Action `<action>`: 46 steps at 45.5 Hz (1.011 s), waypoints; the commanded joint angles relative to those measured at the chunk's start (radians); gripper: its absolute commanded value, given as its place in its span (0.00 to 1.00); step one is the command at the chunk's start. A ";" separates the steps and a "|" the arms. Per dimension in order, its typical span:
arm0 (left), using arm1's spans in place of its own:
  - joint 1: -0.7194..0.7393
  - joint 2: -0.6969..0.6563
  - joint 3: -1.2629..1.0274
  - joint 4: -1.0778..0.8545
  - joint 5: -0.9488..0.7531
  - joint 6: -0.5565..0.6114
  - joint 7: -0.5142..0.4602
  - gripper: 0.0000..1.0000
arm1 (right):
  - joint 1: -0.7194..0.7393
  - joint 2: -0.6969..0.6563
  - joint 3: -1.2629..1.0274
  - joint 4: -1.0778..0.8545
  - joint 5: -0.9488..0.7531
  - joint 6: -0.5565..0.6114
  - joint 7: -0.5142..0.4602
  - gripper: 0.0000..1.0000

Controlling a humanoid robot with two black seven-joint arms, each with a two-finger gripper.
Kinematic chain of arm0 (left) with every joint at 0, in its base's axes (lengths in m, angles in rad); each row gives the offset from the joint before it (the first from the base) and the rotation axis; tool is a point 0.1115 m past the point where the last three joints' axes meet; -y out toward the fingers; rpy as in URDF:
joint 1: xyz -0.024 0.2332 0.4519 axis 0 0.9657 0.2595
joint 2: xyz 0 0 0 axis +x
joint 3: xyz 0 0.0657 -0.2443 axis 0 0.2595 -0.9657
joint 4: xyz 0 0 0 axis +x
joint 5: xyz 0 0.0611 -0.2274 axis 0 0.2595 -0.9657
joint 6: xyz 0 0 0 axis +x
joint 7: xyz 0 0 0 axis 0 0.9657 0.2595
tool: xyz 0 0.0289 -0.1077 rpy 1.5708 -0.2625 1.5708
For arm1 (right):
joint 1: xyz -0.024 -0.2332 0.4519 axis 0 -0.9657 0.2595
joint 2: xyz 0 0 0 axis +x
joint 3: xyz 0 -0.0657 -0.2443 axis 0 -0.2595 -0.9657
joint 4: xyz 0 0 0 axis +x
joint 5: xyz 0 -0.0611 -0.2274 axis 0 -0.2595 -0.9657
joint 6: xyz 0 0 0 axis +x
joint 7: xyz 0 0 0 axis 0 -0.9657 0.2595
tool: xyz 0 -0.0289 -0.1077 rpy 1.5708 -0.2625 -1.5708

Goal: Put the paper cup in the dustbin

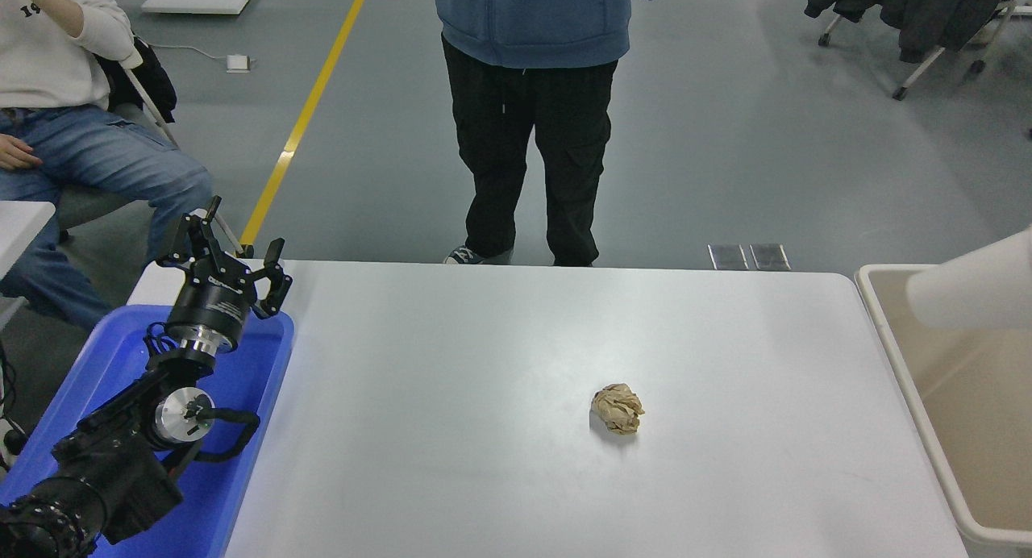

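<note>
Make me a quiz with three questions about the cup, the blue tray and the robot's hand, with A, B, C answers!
1. Where is the paper cup?
A. standing on the table
B. in the air over the dustbin, at the picture's right edge
C. in the blue tray

2. What colour is the tray under the left arm?
A. blue
B. red
C. green

3. How is the left gripper?
A. shut on the paper ball
B. open, holding nothing
C. shut on the cup

Answers: 1 B, the cup is partly cut off by the edge, above the bin. 2 A, it is plainly blue. 3 B, its fingers are spread, and the paper ball lies alone on the table.
</note>
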 commanded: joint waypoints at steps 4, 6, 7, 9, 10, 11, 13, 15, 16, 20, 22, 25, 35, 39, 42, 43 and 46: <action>0.000 0.000 0.000 0.000 0.000 0.000 0.000 1.00 | -0.051 0.242 -0.130 -0.484 0.256 0.008 0.003 0.00; 0.000 0.000 0.000 0.000 0.000 0.000 0.000 1.00 | -0.077 0.290 -0.135 -0.563 0.310 0.009 0.005 0.00; 0.000 0.000 0.000 0.000 0.000 0.000 0.000 1.00 | -0.093 0.314 -0.135 -0.605 0.335 0.009 0.006 0.00; 0.000 0.000 0.000 0.000 0.000 0.000 0.000 1.00 | -0.123 0.362 -0.135 -0.685 0.381 0.011 0.006 0.00; 0.000 0.000 0.000 0.000 0.000 0.000 0.000 1.00 | -0.137 0.385 -0.135 -0.721 0.402 0.011 0.006 0.00; 0.000 0.000 0.000 0.000 0.000 0.000 0.000 1.00 | -0.152 0.408 -0.135 -0.761 0.425 0.011 0.006 0.00; 0.000 0.000 0.000 0.000 0.000 0.000 0.000 1.00 | -0.182 0.458 -0.135 -0.835 0.477 0.011 0.006 0.00; 0.000 0.000 0.000 0.000 0.000 0.000 0.000 1.00 | -0.212 0.512 -0.135 -0.910 0.532 0.011 0.005 0.00; 0.000 0.000 0.000 0.000 0.000 0.000 0.000 1.00 | -0.228 0.538 -0.134 -0.950 0.559 0.012 0.002 0.00; 0.000 0.000 0.000 0.000 0.000 0.000 0.000 1.00 | -0.278 0.647 -0.135 -1.102 0.652 0.015 -0.008 0.00; 0.000 0.000 0.000 0.002 0.000 0.000 0.000 1.00 | -0.298 0.701 -0.127 -1.165 0.688 0.025 -0.018 0.00; -0.002 0.000 0.000 0.000 0.000 0.000 0.000 1.00 | -0.323 0.764 -0.123 -1.236 0.752 0.034 -0.047 0.00; -0.002 0.000 0.000 0.002 0.000 0.002 0.000 1.00 | -0.399 0.850 -0.120 -1.276 1.115 0.012 -0.264 0.00; -0.002 0.000 0.000 0.000 0.000 0.000 0.000 1.00 | -0.410 0.887 -0.098 -1.279 1.232 -0.047 -0.337 0.00; -0.002 0.000 0.000 0.000 0.000 0.002 0.000 1.00 | -0.418 0.917 -0.025 -1.277 1.312 -0.147 -0.441 0.00; -0.002 0.000 0.000 0.002 0.000 0.002 0.000 1.00 | -0.418 0.925 -0.005 -1.277 1.321 -0.167 -0.463 0.00; -0.002 0.000 0.000 0.002 0.000 0.002 0.000 1.00 | -0.418 0.951 0.070 -1.279 1.329 -0.233 -0.502 0.00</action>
